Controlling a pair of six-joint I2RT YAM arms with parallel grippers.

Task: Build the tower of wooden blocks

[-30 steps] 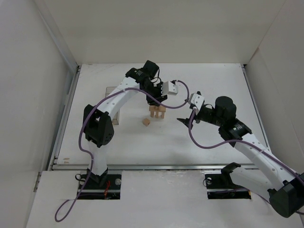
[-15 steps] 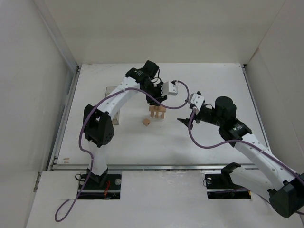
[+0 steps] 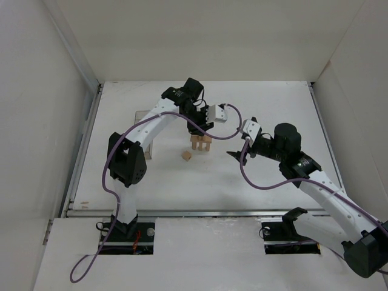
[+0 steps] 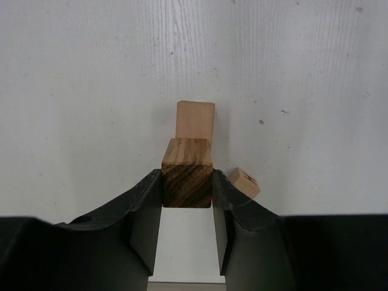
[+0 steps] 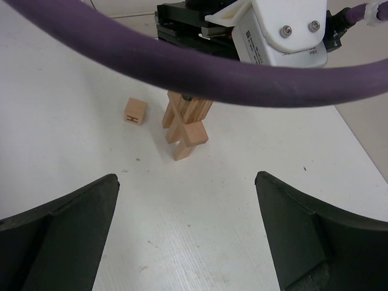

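The left gripper [image 4: 187, 189] is clamped on a block [image 4: 187, 163], gripped by its two sides with the dark end grain facing the wrist camera. The block's far end is out of sight, so its length cannot be told. Just behind it lies the flat crosspiece of the tower, with only one end showing. The rest is covered by the block, and whether the two touch cannot be made out. A loose cube [image 4: 244, 182] peeks out beside the finger on the right of that view, half hidden behind it. From above, the tower [image 3: 200, 143] sits mid-table, directly under the left gripper [image 3: 204, 130], whose fingers and block blur into the dark wrist. The cube [image 3: 187, 156] lies on the table [image 3: 273, 103] just to the tower's left, apart from it. The right gripper [image 3: 235, 154] hovers to the right of the tower, jaws spread wide and holding nothing. In its own view [image 5: 186, 177] a purple cable [image 5: 182, 66] and the left wrist cut off the tower's top, leaving only the leaning lower pieces [image 5: 185, 130]. The cube [image 5: 134, 111] shows an H mark. A clear box [image 3: 139, 114] appears only as a faint edge behind the left arm.
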